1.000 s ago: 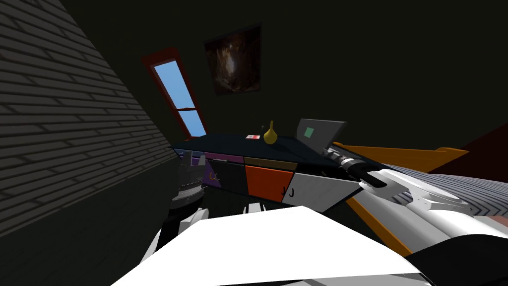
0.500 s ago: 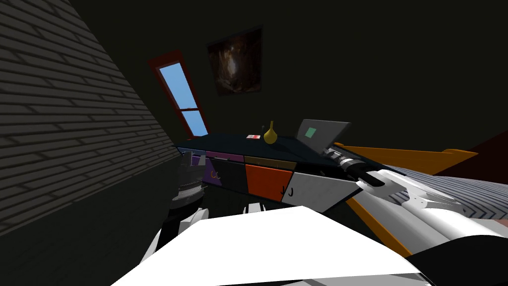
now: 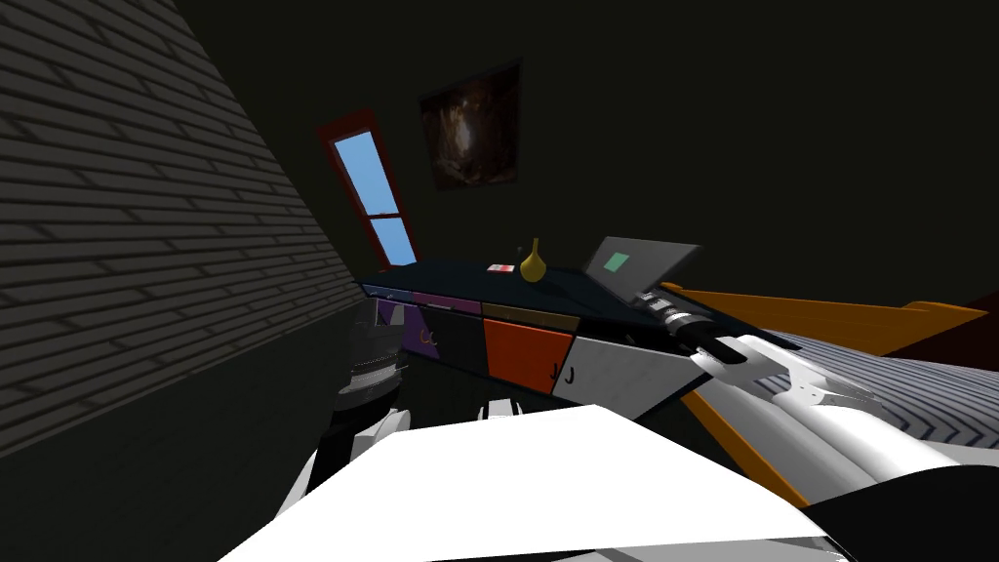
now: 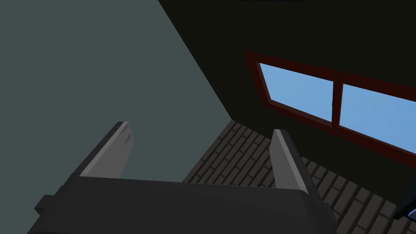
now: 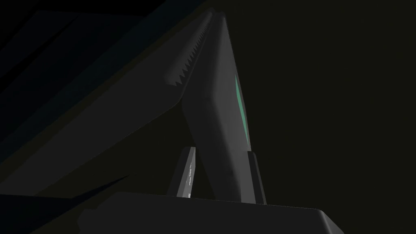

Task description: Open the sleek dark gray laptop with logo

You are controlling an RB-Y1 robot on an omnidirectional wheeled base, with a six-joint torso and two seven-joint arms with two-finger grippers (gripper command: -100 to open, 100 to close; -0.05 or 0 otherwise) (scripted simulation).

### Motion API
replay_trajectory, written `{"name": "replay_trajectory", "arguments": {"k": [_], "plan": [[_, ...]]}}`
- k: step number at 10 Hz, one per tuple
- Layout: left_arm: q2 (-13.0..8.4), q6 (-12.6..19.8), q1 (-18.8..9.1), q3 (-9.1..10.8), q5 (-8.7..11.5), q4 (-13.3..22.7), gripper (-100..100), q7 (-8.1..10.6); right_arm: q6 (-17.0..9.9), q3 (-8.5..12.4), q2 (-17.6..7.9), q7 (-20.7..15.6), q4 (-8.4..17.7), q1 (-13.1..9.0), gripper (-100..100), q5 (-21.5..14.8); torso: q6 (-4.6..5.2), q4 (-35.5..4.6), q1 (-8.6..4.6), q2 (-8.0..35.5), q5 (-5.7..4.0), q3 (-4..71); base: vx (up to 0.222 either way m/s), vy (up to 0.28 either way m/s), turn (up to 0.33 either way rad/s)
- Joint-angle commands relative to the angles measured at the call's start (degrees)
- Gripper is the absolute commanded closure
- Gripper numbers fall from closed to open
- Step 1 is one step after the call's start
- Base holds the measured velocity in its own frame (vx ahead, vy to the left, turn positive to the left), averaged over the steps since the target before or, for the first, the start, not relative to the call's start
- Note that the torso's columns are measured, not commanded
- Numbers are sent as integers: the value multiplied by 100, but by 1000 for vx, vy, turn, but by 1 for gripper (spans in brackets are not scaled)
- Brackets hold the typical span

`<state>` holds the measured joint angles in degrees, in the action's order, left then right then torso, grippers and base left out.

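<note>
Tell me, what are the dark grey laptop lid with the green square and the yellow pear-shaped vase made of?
Dark grey laptop lid: smooth and matte, no shine or grain, so plastic or metal; unclear which. Yellow pear-shaped vase: plain dull yellow, possibly ceramic, too small to be sure.

cabinet (image 3: 615, 376) centre frame | on its top: laptop (image 3: 639, 265) at right end, vase (image 3: 532, 263) left of it, small card (image 3: 499, 268) just left of vase | window (image 3: 376, 200) and painting (image 3: 471, 127) behind, upper centre | bed (image 3: 937, 390) right of cabinet
</note>
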<state>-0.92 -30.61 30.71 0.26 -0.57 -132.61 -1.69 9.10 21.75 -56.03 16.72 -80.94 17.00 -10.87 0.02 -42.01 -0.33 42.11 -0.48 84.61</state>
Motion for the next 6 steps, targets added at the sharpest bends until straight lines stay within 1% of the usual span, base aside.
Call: {"name": "replay_trajectory", "arguments": {"k": [1, 2, 3, 4, 6], "plan": [[0, 0, 0, 0, 0, 0, 0, 0, -83, -98, 110, 281, 100, -79, 100, 264, -1, 2, -2, -1, -4, 0, -56, -34, 67], [0, 0, 0, 0, 0, 0, 0, 0, -106, -119, 150, 375, 140, -126, 100, 359, 2, 5, -3, 0, -8, -1, -59, -28, 65], [0, 0, 0, 0, 0, 0, 0, 0, -57, -55, 74, 295, 149, -169, 100, 297, -2, 8, -1, 0, -12, -2, -26, -11, 21], [0, 0, 1, 0, 0, 0, 0, 0, -163, -15, -131, 460, 33, -90, -100, 367, 3, -1, 7, -5, 7, 4, -2, 7, -20], [0, 0, 1, 0, 0, 0, 0, 0, -265, 18, -328, 602, -82, 6, -100, 426, -2, -21, 37, 6, 45, 3, 8, 13, -22]]}}
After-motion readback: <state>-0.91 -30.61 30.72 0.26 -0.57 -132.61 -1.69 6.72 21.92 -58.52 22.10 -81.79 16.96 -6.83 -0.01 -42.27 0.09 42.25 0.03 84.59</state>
